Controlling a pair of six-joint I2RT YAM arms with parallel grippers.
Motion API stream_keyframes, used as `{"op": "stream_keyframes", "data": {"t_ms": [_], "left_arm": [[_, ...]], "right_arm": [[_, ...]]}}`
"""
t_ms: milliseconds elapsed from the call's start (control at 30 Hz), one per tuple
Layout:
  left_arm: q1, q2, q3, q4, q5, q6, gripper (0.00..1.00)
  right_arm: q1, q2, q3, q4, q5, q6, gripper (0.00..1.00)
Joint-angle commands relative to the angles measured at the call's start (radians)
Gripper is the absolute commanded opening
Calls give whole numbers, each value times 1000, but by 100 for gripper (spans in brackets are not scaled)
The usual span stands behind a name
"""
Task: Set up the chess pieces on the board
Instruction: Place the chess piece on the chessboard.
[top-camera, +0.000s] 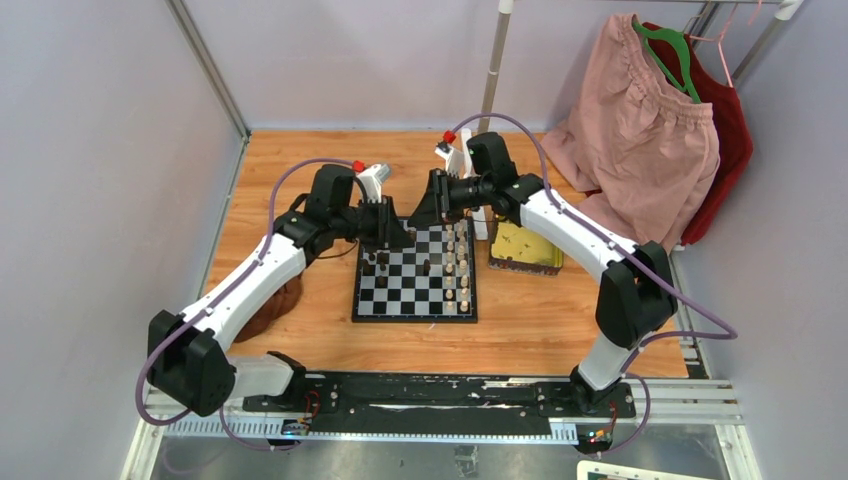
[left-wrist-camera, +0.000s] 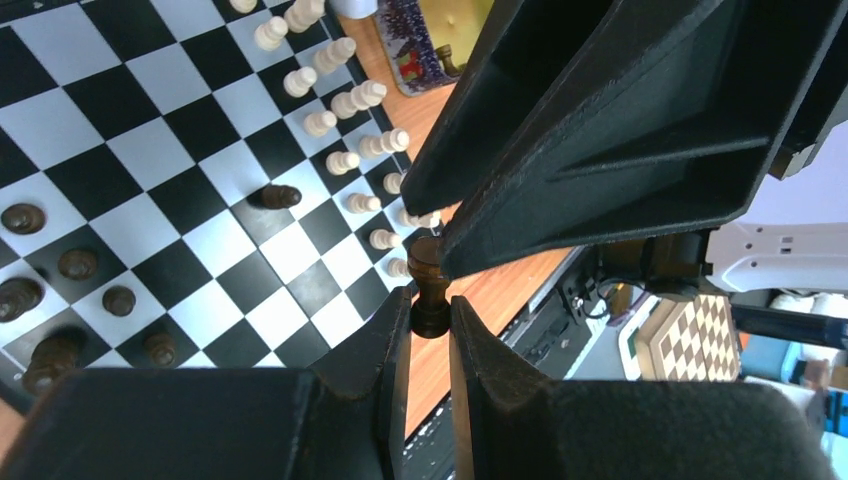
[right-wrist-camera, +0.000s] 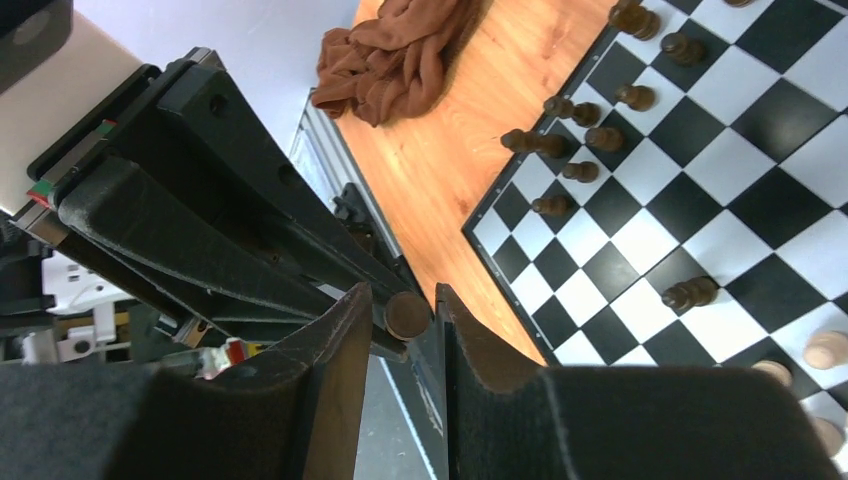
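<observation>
A brown cloth (top-camera: 275, 305) lies on the wooden table under the left arm, near the front. Just past it sits the board (top-camera: 410, 300). The cream pieces (top-camera: 458, 270) stand in two files along its right side. A few dark pieces (top-camera: 375, 265) cluster at its far left corner, and one stands alone mid-board.

Over the board's far edge the two arms meet. The left gripper (left-wrist-camera: 430, 325) is closed almost fully on the stem of a dark piece (left-wrist-camera: 430, 290), held clear of the squares. The right gripper (right-wrist-camera: 405, 295) has its jaws parted either side of that same piece's end. One pad looks to be just touching it, though the view is too tight to be sure.

Right of the board stands a gold tin (top-camera: 525, 250); the print on its side is too blurred to read. Beyond it hangs a pink garment (top-camera: 640, 130).
</observation>
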Motion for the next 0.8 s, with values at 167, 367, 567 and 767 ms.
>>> {"op": "stream_keyframes", "data": {"t_ms": [167, 367, 567, 767], "left_arm": [[23, 19, -4, 96, 113, -29, 0], [33, 18, -1, 108, 116, -34, 0], [45, -2, -5, 108, 116, -32, 0], [61, -11, -13, 111, 116, -36, 0]], "right_arm": [[-10, -2, -43, 142, -100, 96, 34], [-9, -9, -62, 143, -98, 96, 34], [-11, -7, -67, 141, -97, 93, 34], [-12, -7, -67, 132, -97, 89, 34]]}}
